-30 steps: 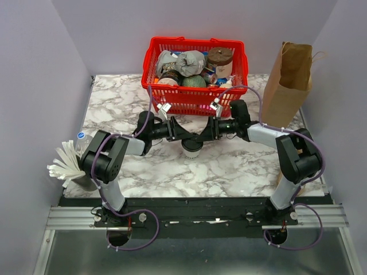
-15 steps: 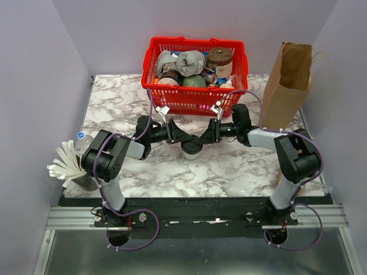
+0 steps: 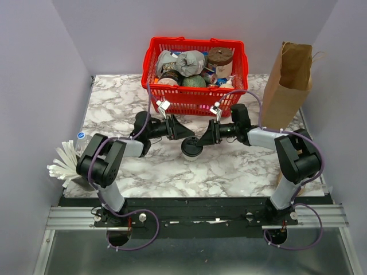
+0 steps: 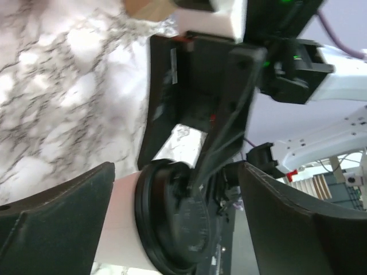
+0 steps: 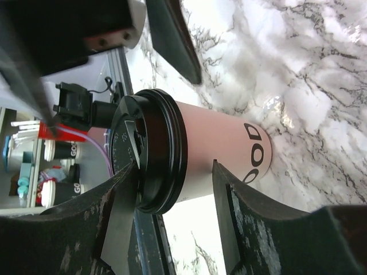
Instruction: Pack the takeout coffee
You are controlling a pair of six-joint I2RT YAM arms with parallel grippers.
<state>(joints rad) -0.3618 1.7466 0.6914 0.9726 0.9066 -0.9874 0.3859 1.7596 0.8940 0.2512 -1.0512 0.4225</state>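
**A:** What is different about the left gripper (image 3: 179, 132) compared with a second ago?

**B:** It was closed on the takeout coffee (image 3: 192, 148) then. Now its jaws are spread wide and it has drawn back a little. In its own wrist view the black lid (image 4: 178, 223) sits between the fingers (image 4: 57, 212), and the far finger is well clear of it.

**A:** And the right gripper (image 3: 205, 137)?

**B:** It is grasping the cup. The right wrist view shows one finger (image 5: 123, 212) against the lid and the other against the pale wall of the cup (image 5: 212, 149). So the right arm alone has it now.

**A:** Where is the cup?

**B:** Just in front of the near wall of the red basket (image 3: 195, 98), roughly at the middle, and upright. I cannot tell whether its base rests on the marble or hangs just above it.

**A:** What does that mean for the packing?

**B:** It looks like the left gripper has let go only for a moment. The brown paper bag (image 3: 289, 80) stands to the right of the basket, on the right arm's side. The left gripper probably closes in on the cup again next, and nothing has gone into the bag yet.
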